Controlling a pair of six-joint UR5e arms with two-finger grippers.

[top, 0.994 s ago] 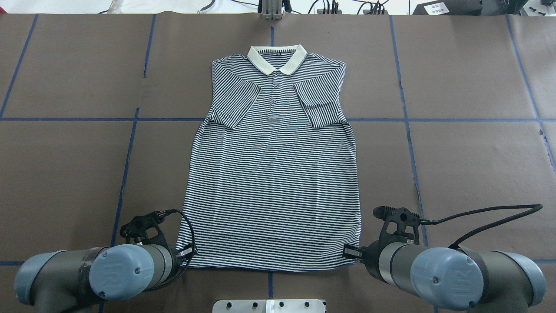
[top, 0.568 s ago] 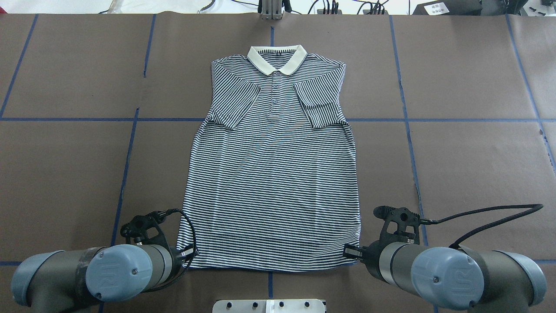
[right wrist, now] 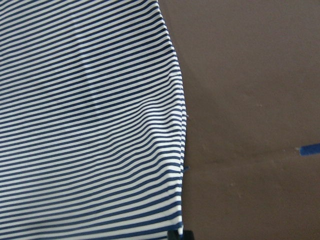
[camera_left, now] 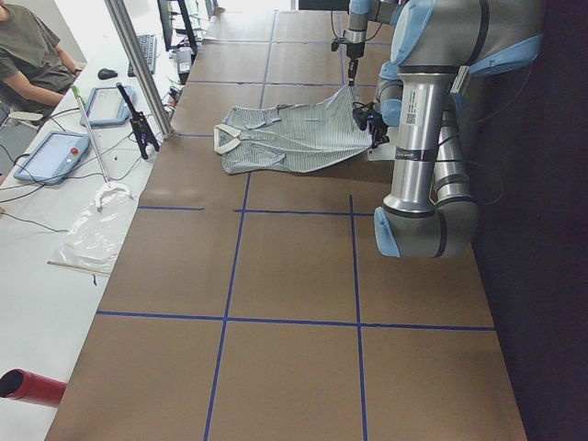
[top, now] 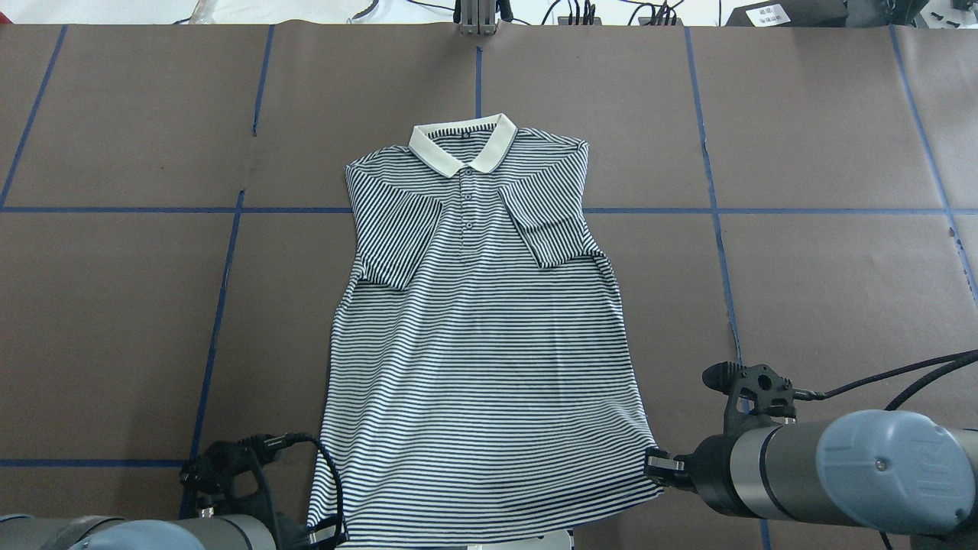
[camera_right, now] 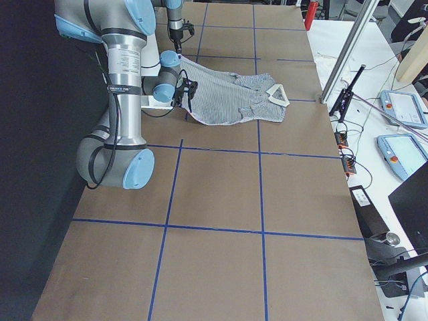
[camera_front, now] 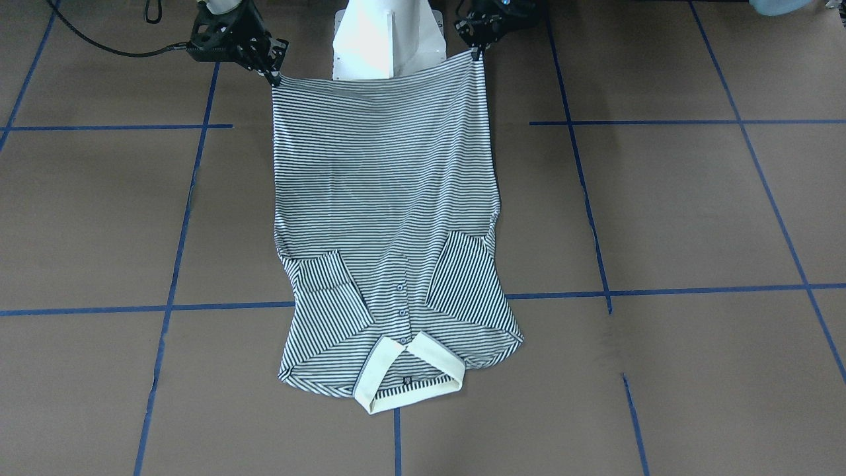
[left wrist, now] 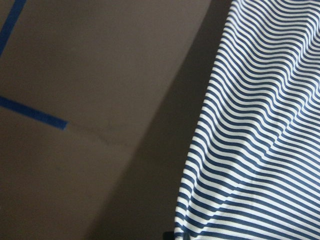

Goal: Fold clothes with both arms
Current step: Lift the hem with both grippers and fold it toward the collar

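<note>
Since a second ago the shirt has slid toward the bottom of the overhead frame, its hem lifted. It lies centre frame, collar uppermost. The left gripper and right gripper each pinch a hem corner. Raise both evenly and keep the hem taut.

No wording is being made out anywhere. A white label beyond the counter and a sticker on the left arm are being shown too small to be read.
</note>
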